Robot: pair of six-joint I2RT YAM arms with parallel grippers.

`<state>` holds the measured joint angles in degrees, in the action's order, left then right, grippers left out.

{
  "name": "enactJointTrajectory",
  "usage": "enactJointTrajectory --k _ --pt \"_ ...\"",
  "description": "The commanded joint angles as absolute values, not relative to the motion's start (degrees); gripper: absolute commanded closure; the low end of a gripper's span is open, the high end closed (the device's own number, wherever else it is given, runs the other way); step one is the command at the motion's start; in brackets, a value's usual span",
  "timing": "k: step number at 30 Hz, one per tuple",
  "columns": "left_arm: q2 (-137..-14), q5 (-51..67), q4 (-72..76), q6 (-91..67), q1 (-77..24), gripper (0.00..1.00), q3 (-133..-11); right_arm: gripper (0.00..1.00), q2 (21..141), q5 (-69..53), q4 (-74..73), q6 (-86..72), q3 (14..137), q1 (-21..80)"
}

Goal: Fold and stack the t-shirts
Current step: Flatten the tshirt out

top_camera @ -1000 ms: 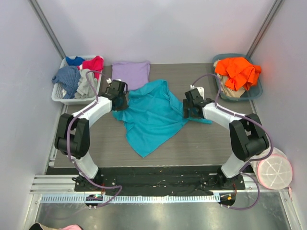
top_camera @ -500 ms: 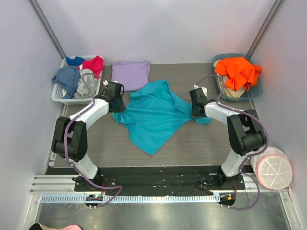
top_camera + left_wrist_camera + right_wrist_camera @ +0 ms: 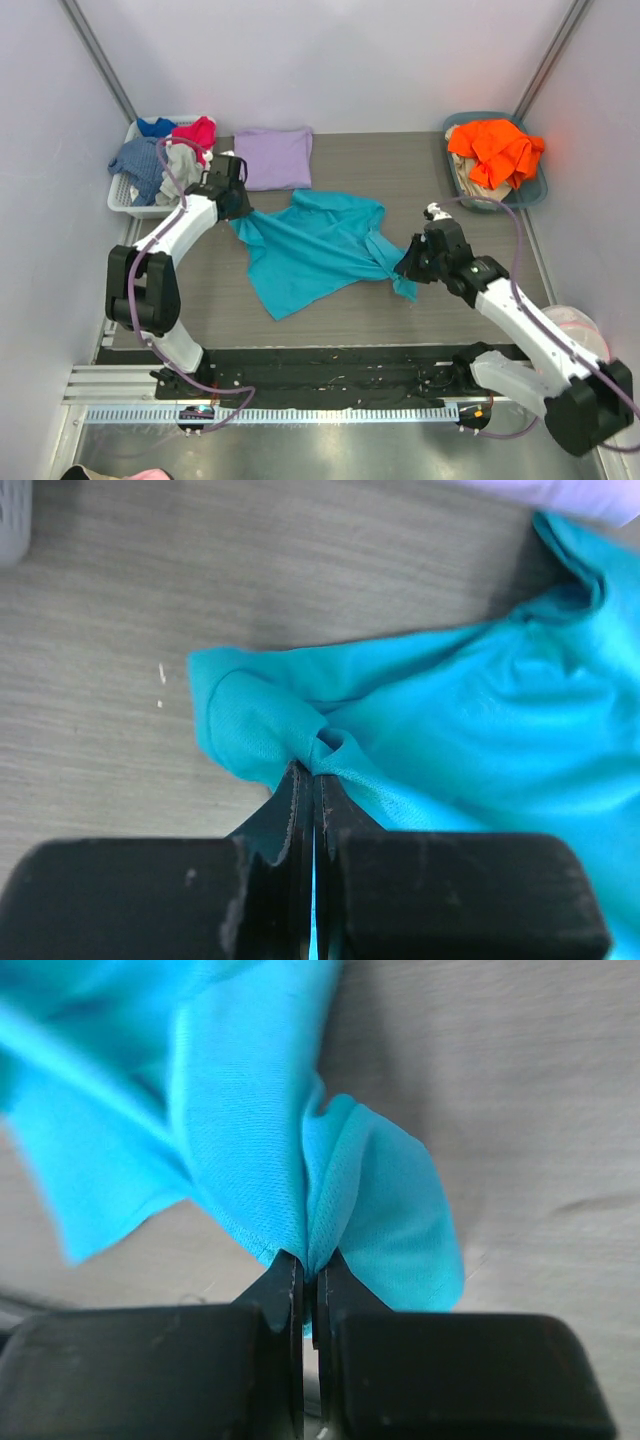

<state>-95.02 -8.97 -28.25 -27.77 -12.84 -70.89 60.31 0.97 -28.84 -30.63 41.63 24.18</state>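
At far left, a white basket (image 3: 150,211) holds blue, red and grey garments. Just beside it, the left gripper (image 3: 313,780) is clamped tight on a bunched edge of the teal t-shirt (image 3: 310,250), which lies rumpled across the middle of the table (image 3: 450,190). The lavender t-shirt (image 3: 272,157) lies folded at the table's far edge, behind the teal one. The right gripper (image 3: 308,1265) is pinched closed on the teal t-shirt's opposite edge. At far right, a blue-green basket (image 3: 535,190) holds an orange garment (image 3: 495,148).

The setting was a robotics lab test cell: plain white panel walls (image 3: 330,60) enclosed a grey table (image 3: 400,160), with an aluminium mounting rail (image 3: 330,412) along its near edge.
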Motion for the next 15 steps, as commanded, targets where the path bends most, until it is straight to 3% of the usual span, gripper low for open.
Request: enactJointTrajectory --k 1,4,7,8,11,15 --pt "-97.46 -9.93 -28.74 -25.23 -12.31 1.0 -76.8 0.99 47.83 -7.64 -36.2 -38.93 41.57 24.79" --pt "-100.7 -9.67 -28.74 -24.7 -12.3 1.0 -79.89 0.91 42.9 -1.79 -42.87 -38.85 45.51 24.87" --pt "-104.22 -8.97 -28.56 -24.0 -12.3 1.0 -83.22 0.44 42.98 13.77 -49.47 -37.27 49.3 24.79" --pt "-105.28 -8.79 -28.65 -23.65 -12.39 1.0 -84.19 0.22 42.98 14.93 -50.35 -37.7 50.0 24.79" --pt "-107.66 -8.61 -30.58 -22.5 -12.3 1.0 -87.8 0.04 42.37 16.35 -49.66 -39.46 51.41 24.79" --pt "-106.62 -9.05 -31.02 -21.62 -12.3 1.0 -88.77 0.01 41.66 16.96 -48.43 -40.61 52.82 24.79"
